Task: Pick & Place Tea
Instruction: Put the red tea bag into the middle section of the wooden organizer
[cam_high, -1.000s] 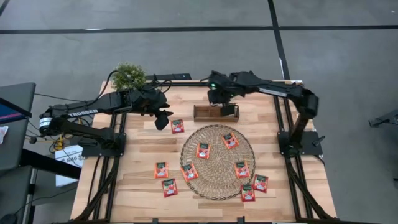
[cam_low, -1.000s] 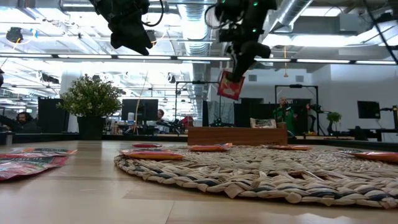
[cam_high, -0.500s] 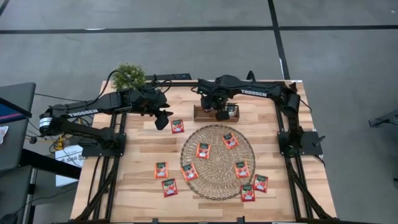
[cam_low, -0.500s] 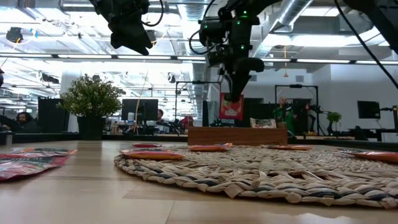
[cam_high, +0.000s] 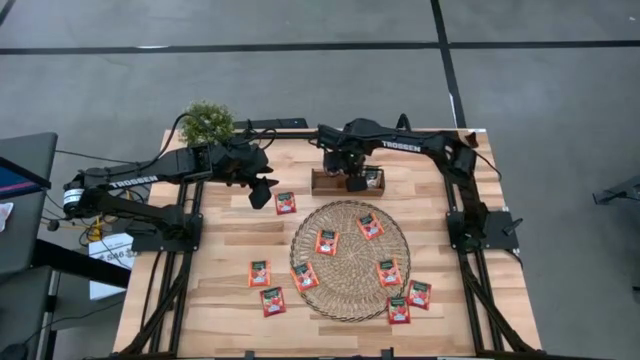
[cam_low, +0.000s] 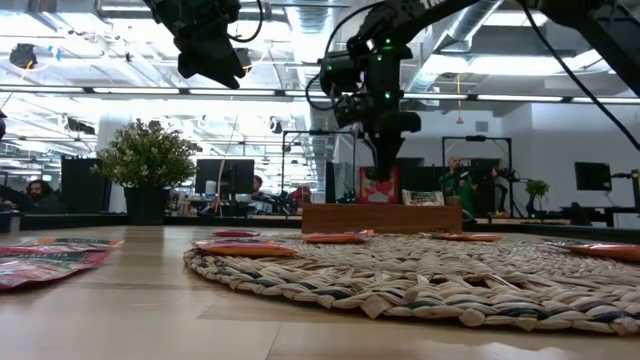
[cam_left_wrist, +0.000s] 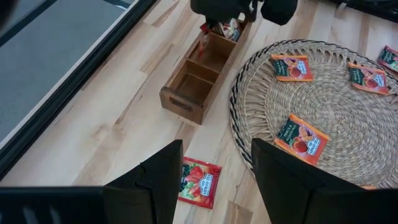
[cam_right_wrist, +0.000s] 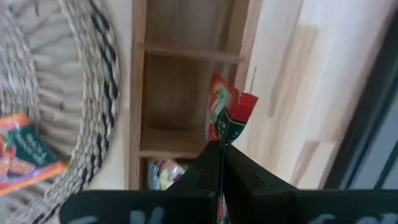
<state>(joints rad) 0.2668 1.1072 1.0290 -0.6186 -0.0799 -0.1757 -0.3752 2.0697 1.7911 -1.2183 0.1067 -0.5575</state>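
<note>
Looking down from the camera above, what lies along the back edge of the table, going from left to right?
Small potted plant → left gripper, open over the bare wood → right gripper, shut on a red tea sachet over the wooden tray.

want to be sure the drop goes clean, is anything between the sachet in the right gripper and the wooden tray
Nothing visible. The right gripper holds the sachet upright right over the wooden tray, whose middle compartment below looks empty; one end compartment already holds sachets.

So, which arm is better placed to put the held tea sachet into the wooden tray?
Right: the right gripper, shut on the tea sachet, is over the wooden tray.
</note>
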